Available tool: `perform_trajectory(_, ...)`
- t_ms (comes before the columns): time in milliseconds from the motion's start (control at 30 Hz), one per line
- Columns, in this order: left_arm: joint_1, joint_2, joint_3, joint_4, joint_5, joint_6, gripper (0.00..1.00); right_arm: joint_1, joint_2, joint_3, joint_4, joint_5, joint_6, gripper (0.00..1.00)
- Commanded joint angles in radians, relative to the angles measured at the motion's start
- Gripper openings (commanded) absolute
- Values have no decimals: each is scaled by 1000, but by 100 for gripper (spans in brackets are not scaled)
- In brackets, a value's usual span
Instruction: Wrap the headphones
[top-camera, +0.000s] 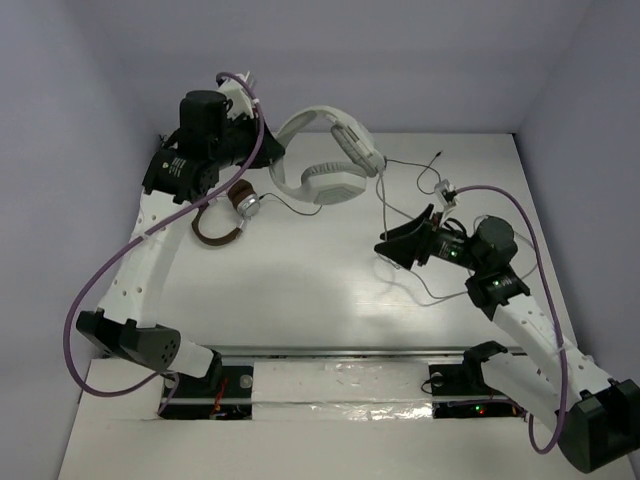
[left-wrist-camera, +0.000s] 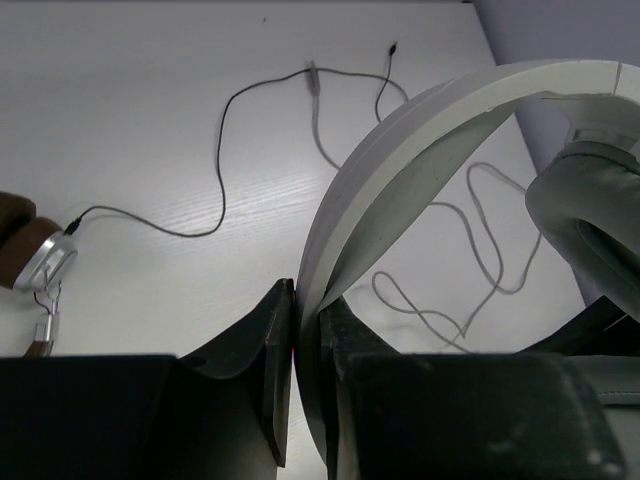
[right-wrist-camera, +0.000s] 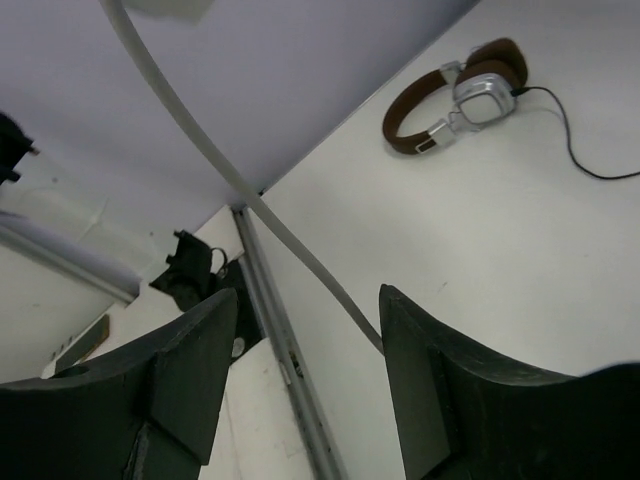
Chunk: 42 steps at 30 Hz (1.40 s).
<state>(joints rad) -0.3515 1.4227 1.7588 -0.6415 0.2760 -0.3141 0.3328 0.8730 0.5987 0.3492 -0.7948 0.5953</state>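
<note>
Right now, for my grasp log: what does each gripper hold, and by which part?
The left gripper is shut on the headphones at the headband. The right gripper is open; the cable only passes between its fingers.

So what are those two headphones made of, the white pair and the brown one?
The white pair: matte off-white band, probably plastic; its cups look softly padded. The brown pair: the band looks like leather or an imitation; the cup shells shine silver, so metal or metallised plastic.

2 sets: white headphones (top-camera: 330, 183), brown headphones (top-camera: 245, 203); 2 arms: L arm (top-camera: 140, 265), R arm (top-camera: 530, 325).
</note>
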Motion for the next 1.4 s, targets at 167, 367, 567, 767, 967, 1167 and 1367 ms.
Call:
perform_trajectory(167,3,-1,215,34,130,-65,0,25,-40,-46,129,25,15,69)
perform_trajectory(367,3,-8,280,17,157,-97,0,25,19,-51,160,83,-25,71)
perform_trajectory(567,13,5,344,35,152,-123,0,35,46,-100,209,104,-2,58)
perform_trajectory(767,42,68,453,83,196,-177,0,57,47,-169,208,177,20,53)
perform_trajectory(967,65,93,429,138,219,-218,0,92,9,-174,137,258,29,15)
perform_trajectory(1167,65,-39,55,212,-62,-154,0,180,-118,60,-372,504,-41,0)
perform_trajectory(1367,65,-204,-402,258,-161,-99,0,180,-22,461,-722,841,-179,0)
